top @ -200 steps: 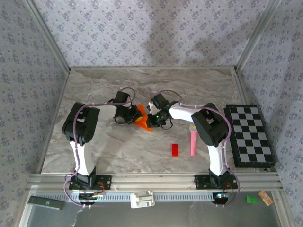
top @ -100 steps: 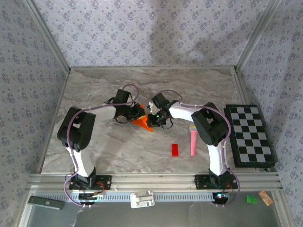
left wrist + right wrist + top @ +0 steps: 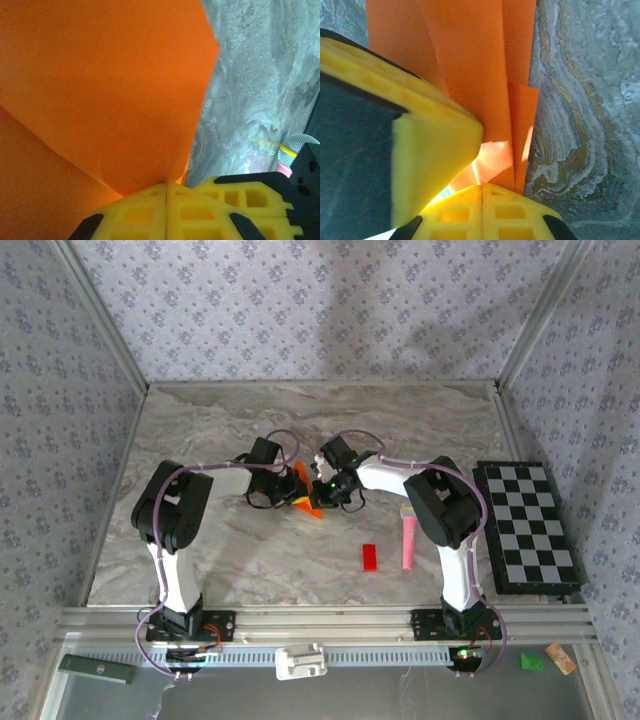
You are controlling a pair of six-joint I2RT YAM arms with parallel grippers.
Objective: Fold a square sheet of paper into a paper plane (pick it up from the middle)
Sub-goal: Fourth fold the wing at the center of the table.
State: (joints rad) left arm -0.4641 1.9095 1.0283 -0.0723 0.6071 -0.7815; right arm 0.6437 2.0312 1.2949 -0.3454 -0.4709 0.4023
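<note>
top external: fixed, up high behind the arm bases (image 3: 186, 624), looking down and forward over the whole table (image 3: 230, 560); pretty far out, walls in frame too
left wrist: rides the left gripper (image 3: 167, 200), looks out past its own yellow fingers (image 3: 135, 217); super close, orange paper (image 3: 100, 90) almost on the lens
right wrist: same deal on the right gripper (image 3: 482, 205), facing back the other way; just as close
wrist overlap: same paper, plus each catches a finger of the other gripper
top/wrist overlap: the mid-table spot where both grippers meet; left wrist also catches the pink microphone (image 3: 294, 148) head
</note>
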